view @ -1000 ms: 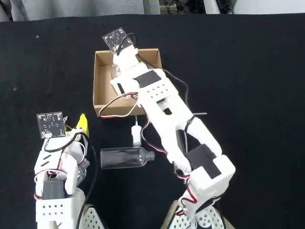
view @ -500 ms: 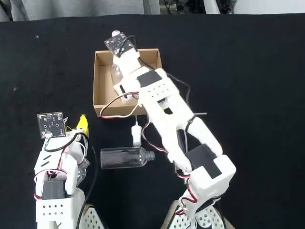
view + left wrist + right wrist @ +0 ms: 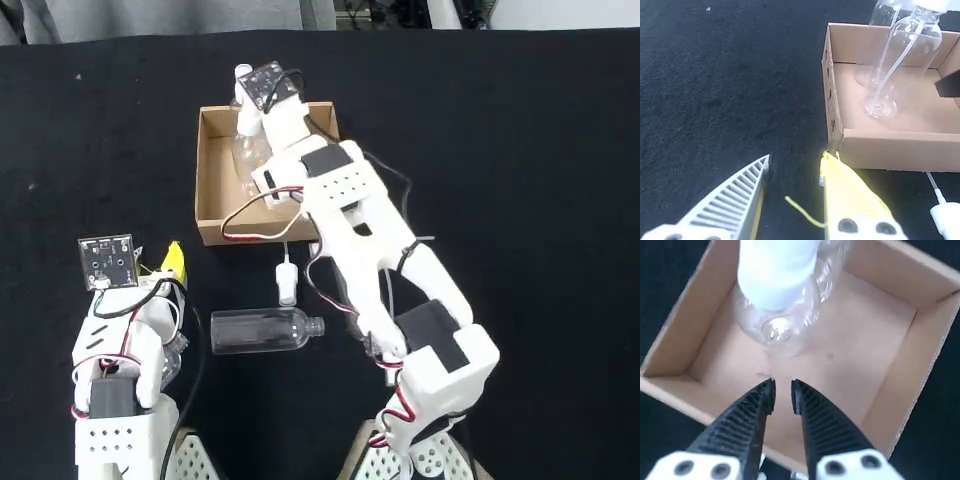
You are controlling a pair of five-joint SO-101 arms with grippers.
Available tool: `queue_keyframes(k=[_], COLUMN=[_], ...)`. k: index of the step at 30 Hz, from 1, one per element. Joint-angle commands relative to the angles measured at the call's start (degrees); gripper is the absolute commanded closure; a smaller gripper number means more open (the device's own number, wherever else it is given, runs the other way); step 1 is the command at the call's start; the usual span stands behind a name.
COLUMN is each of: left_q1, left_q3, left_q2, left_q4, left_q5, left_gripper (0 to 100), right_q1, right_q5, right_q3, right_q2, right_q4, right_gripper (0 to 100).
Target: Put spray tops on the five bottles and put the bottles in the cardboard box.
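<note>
clear bottles (image 3: 262, 331), square cardboard box (image 3: 214, 182)

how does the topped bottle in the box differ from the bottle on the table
The boxed bottle stands upright; the table bottle lies on its side. The boxed bottle wears a white spray top; the table bottle's neck is open. Both are clear plastic.

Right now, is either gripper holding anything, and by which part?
Nothing is held. The right gripper hangs empty over the brown cardboard box; the left gripper is open over the black table.
</note>
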Motion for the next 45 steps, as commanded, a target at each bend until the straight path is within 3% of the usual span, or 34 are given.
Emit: queue_keyframes(k=[1,20,37,45], left_q1=[-0.6,-0.6,-0.6,-0.6], left_q3=[1.5,1.5,1.5,1.5], left_q2=[-0.4,-0.4,-0.4,-0.4], left_q4=[0.5,0.6,0.6,0.6], left_q5=[0.2,0.2,0.2,0.2], left_gripper=[84,84,84,84], right_q1=[2.8,2.4,-0.1,0.4], right_q5=[-0.5,-0.6,-0.6,-0.2], right_q3=[4.4,12.4,14.0,13.4], right_q2=[-4.9,2.3,3.1,-4.7], right_q4=[-9.3,-30.4,-32.7,-22.8], right_gripper=[98.4,98.6,98.6,98.3])
